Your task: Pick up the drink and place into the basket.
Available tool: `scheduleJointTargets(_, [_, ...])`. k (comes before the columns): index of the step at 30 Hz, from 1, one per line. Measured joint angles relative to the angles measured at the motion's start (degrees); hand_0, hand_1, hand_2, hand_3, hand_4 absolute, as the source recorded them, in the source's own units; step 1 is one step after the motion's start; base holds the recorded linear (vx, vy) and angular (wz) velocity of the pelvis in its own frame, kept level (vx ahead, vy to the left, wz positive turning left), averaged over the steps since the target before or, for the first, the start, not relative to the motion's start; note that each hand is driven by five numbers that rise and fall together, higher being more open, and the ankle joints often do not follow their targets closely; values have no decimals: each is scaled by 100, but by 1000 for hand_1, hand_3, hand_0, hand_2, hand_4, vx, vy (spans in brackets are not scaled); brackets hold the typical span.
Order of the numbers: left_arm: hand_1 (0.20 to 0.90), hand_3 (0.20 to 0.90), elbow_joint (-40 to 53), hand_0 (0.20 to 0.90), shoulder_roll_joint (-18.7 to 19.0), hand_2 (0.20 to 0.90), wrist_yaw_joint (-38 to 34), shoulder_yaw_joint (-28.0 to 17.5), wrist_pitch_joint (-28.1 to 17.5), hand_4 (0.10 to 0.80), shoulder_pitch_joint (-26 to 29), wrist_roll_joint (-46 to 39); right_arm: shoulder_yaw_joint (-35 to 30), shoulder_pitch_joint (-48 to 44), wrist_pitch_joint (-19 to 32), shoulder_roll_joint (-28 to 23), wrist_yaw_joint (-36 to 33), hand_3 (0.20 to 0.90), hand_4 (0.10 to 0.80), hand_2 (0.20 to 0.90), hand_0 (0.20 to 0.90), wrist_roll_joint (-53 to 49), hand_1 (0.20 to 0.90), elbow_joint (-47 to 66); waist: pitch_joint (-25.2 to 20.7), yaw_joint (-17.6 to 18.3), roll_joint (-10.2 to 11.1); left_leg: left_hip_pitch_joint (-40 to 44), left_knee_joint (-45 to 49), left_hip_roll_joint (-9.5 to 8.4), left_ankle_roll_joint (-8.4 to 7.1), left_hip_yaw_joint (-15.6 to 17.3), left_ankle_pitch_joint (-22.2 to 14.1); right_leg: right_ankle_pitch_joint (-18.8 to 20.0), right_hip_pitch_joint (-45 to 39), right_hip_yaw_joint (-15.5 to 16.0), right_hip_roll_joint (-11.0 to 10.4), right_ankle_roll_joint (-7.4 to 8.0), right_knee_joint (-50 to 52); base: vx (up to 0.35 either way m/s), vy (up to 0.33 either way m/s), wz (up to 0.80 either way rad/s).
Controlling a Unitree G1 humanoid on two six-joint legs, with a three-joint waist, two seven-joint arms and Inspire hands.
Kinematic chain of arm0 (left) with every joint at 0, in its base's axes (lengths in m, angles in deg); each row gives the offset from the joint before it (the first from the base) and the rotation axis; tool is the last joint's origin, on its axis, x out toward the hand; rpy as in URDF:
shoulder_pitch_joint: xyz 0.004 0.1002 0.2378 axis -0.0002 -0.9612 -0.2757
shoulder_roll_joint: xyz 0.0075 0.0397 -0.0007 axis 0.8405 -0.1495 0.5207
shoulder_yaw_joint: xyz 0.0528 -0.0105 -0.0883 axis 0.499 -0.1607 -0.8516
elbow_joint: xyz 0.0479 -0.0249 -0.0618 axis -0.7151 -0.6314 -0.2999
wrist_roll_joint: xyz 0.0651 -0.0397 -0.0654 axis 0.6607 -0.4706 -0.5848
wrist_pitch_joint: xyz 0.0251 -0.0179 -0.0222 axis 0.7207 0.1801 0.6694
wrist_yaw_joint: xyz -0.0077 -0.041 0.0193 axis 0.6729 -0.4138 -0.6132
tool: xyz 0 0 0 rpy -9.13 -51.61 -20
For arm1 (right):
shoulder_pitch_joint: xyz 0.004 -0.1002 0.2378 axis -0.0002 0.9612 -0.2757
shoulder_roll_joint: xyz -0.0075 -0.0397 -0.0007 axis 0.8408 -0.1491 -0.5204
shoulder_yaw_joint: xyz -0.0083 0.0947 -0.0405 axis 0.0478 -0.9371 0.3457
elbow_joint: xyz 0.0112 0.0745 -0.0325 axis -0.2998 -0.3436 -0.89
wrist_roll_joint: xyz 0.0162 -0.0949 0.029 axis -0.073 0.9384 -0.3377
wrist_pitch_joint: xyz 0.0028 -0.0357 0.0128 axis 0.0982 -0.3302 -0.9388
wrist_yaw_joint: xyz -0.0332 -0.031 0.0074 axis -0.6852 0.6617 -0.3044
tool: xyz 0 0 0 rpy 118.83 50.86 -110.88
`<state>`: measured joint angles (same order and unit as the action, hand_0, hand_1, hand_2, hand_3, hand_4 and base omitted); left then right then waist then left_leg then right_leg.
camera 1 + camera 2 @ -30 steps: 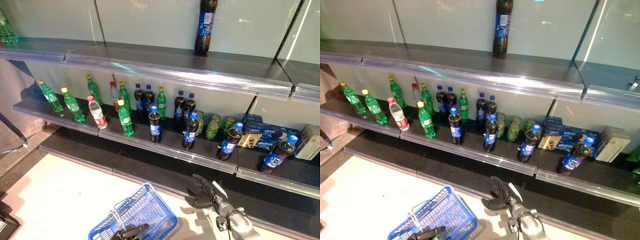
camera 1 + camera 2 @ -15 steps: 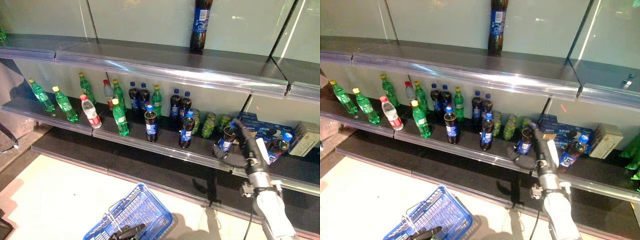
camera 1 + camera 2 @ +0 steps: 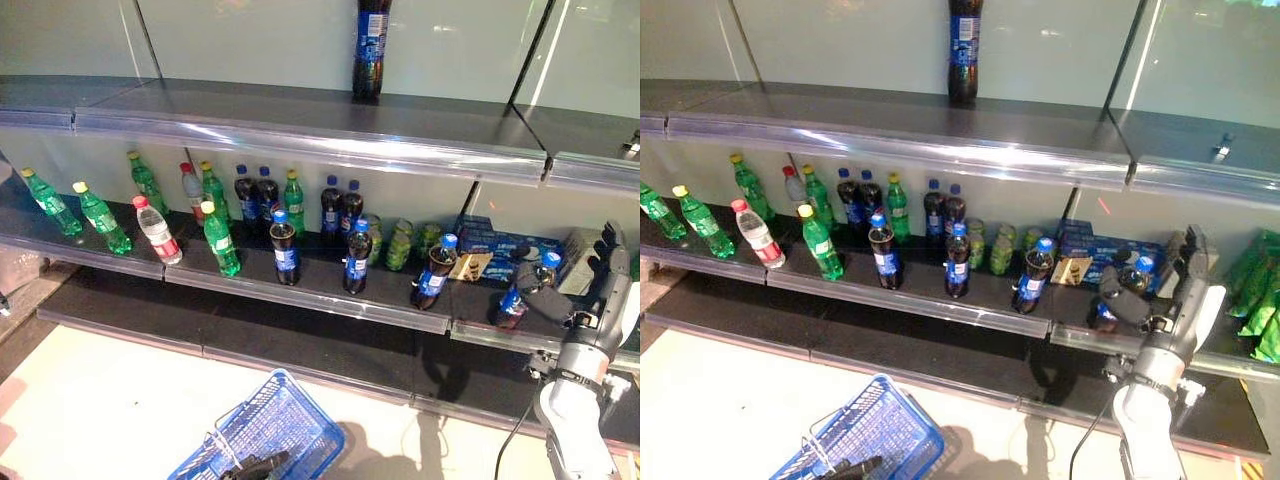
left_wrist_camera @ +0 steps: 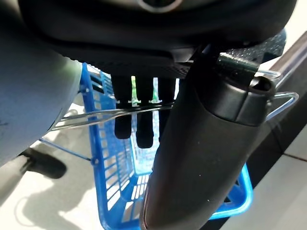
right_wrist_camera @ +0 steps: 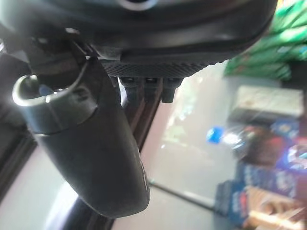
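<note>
Wire basket handle (image 4: 144,109) in left hand's (image 4: 192,158) curl

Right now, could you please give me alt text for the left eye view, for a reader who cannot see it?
The robot's right hand, fingers open, reaches beside a dark cola bottle at the right end of a shelf lined with green and dark drink bottles. Below, on the pale floor, its left hand grips the handle of a blue basket.

cola bottles (image 3: 356,262) crowding shelf front, boxes (image 3: 505,246) behind
</note>
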<state>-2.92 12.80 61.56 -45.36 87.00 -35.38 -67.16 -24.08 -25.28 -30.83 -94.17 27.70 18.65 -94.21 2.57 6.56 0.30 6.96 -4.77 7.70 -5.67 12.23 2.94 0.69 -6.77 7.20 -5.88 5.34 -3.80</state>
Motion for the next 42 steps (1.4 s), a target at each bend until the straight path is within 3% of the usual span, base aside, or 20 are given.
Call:
scheduleJointTargets(8, [300,200,166,300,-41,300,-1,99,1,100,33,1,-13,-3,20,204,-575,900,800,900,900,-3,900,-51,312,11,-107,19,5,0,0,61,0,-15,8,-69,0,0,51,52,0,-3])
scheduleJointTargets(12, [300,200,389,300,-67,300,-34,401,-43,100,235,-9,-5,-286,99,192,-642,900,800,900,900,-8,900,-128,644,-2,-248,-412,271,-7,33,101,-29,-17,492,-162,-44,3,320,-227,18,-11])
scheduleJointTargets(17, [300,200,668,300,-128,300,-190,932,-227,100,862,-146,74,-1216,188,-122,-969,900,800,900,900,-90,900,-287,1458,2,-564,-1314,841,-42,130,110,-29,-16,1503,-314,-140,7,979,-214,10,-9])
scheduleJointTargets(21, [300,200,942,300,-112,300,-226,1198,-388,100,1203,-266,98,-1938,211,-217,-1120,900,800,900,900,-266,900,-357,2027,4,-666,-1730,1109,-38,156,137,-26,-111,2089,-454,-166,-52,1479,-58,-3,-9])
scheduleJointTargets(25, [300,200,1068,300,-109,300,-230,1250,-386,100,1354,-410,155,-2221,222,-332,-1129,900,800,900,900,-459,900,-455,2248,5,-714,-1893,1215,-35,158,138,-25,-212,2343,-480,-185,-73,1746,-28,-21,-1])
scheduleJointTargets(31, [300,200,1261,300,-107,300,-237,1344,-380,100,1387,-641,165,-2620,238,-760,-1141,900,800,900,900,-481,900,-617,2440,-7,-969,-2112,1285,-34,156,135,-23,-247,2625,-510,-190,-87,1906,-23,-31,-2])
scheduleJointTargets(37, [300,200,1348,300,-108,300,-238,1384,-371,100,1397,-662,162,-3079,199,-999,-1145,900,800,900,900,-963,900,-1078,2507,-57,-1047,-2124,1285,-32,143,135,-14,-274,2709,-583,-173,-90,1984,1,-39,-5])
scheduleJointTargets(42, [300,200,1420,300,-108,300,-224,1444,-321,100,1399,-661,163,-3405,54,-1479,-847,900,800,900,900,-1358,900,-1198,2542,-55,-1121,-2122,1290,-31,138,134,-11,-271,2709,-585,-173,-95,1992,15,-43,0])
